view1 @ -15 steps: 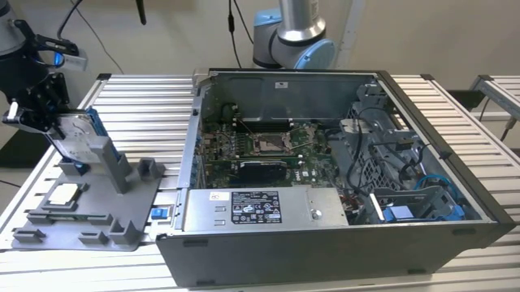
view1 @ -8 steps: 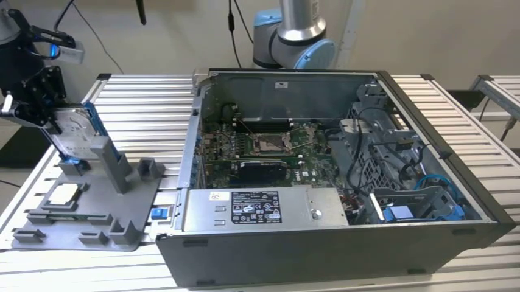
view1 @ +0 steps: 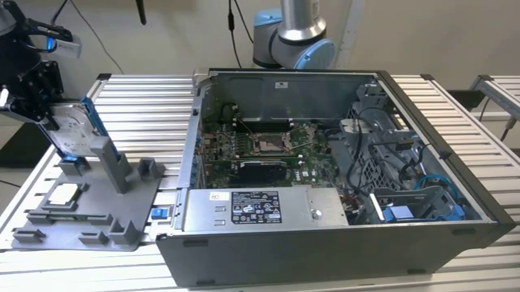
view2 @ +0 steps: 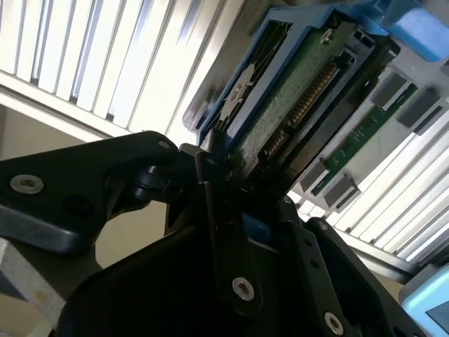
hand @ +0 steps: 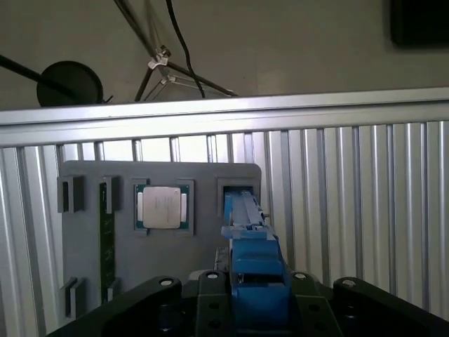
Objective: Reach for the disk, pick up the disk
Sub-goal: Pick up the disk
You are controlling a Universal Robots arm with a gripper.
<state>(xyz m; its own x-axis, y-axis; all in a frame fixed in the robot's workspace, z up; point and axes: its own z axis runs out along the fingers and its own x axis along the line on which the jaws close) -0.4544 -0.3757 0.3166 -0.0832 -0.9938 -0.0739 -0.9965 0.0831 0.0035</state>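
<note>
The disk [view1: 72, 128] stands on edge in a slot of the grey holder plate [view1: 81, 228] at the exterior view's left, silver with a blue bracket. My gripper [view1: 47, 118] is at its upper end, fingers closed against both sides. In the second wrist view the disk [view2: 295, 91] shows its green circuit board and blue frame, its near edge clamped by my gripper [view2: 235, 186]. In the first wrist view the disk's blue bracket [hand: 245, 217] runs from the slot up between the black fingers [hand: 210, 295]. I cannot tell whether its lower end has left the slot.
A small square silver chip [hand: 161, 207] and a green memory stick [hand: 106, 232] lie in the holder plate [hand: 84, 175]. An open computer case [view1: 325, 255] with a labelled power-supply box [view1: 260, 210] fills the middle of the slatted metal table [view1: 146, 103]. The arm's base [view1: 293, 42] stands behind it.
</note>
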